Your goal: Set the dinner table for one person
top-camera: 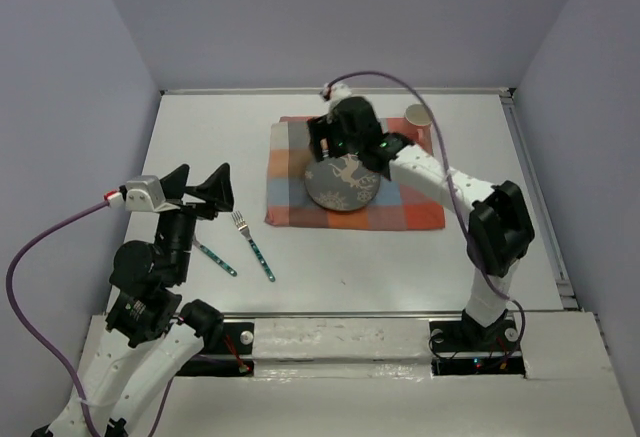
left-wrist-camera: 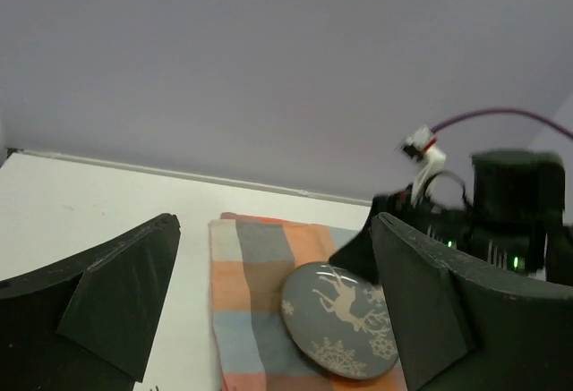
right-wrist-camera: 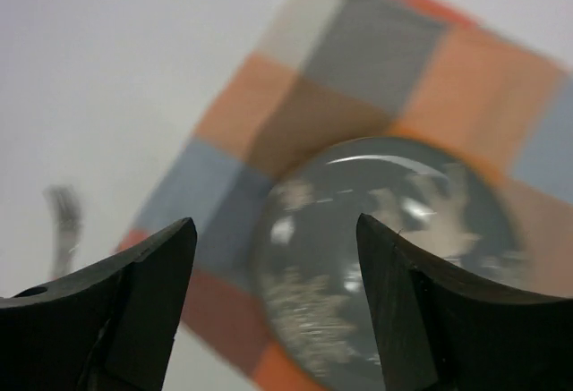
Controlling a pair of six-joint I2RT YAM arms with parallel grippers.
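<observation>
1. Top view, centre: right gripper point(top-camera: 345, 145) covers the upper rim of the plate point(top-camera: 343, 189) and a patch of the cloth point(top-camera: 297, 195) there.
2. Top view, upper right: cup point(top-camera: 420, 115) partly hidden behind the right arm point(top-camera: 440, 179).
3. Top view, lower left: blue-handled utensil point(top-camera: 218, 261), upper end under the left arm point(top-camera: 175, 237); kind cannot be told.
4. Left wrist view, lower right: one finger point(left-wrist-camera: 430, 310) of the left gripper point(left-wrist-camera: 276, 228) hides the plate's right side; cloth cut by bottom edge.
5. Right wrist view: all blurred; fork point(right-wrist-camera: 63, 221) at left edge is only a smear; plate pattern indistinct.
</observation>
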